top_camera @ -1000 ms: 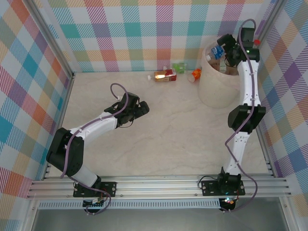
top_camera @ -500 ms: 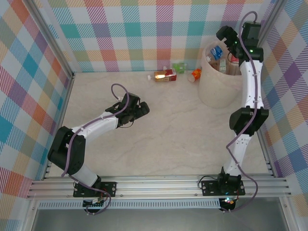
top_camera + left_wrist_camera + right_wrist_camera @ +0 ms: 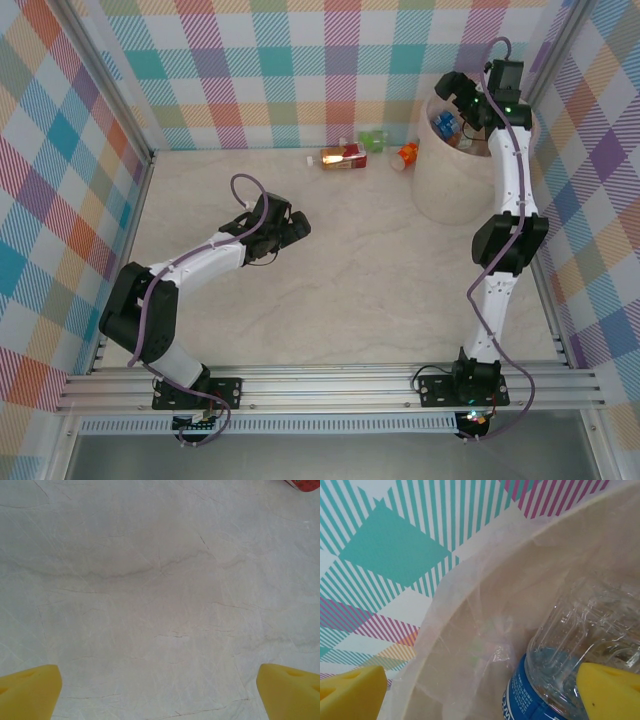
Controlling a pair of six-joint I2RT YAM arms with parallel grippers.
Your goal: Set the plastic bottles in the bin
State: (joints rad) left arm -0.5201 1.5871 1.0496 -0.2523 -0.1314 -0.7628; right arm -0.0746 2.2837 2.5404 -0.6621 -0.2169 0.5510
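- Bottle detail is partial in the right wrist view. A clear bottle with a blue label point(image 3: 555, 655) is cut off by the lower edge, and its right side sits behind a yellow fingertip point(image 3: 610, 690). Its cap is out of sight.
- That bottle lies inside the bin point(image 3: 440, 190), against the translucent liner point(image 3: 465, 645). It sits below the right tool point(image 3: 480, 690), nearer the right-hand tip. Whether the tip touches it, I cannot tell.
- Tips of the right tool stand wide apart and grip nothing. In the overhead view it hangs over the far left part of the bin's rim.
- Other contents of the bin are too small from above, and too covered by the right arm point(image 3: 505, 190), to make out apart from a blue patch.
- Three more bottles lie on the bench point(image 3: 350, 290) by the plaid wall point(image 3: 300, 70), left of the bin. They are an amber bottle with a red label point(image 3: 342, 157), a green bottle point(image 3: 374, 140) and an orange bottle point(image 3: 406, 155), the last just beside the bin.
- Over bare bench, the left tool point(image 3: 295, 228) is spread wide and empty, well apart from those bottles and the bin.
- At the top corner of the left wrist view, a red scrap point(image 3: 302, 484) is cut off and cannot be identified.
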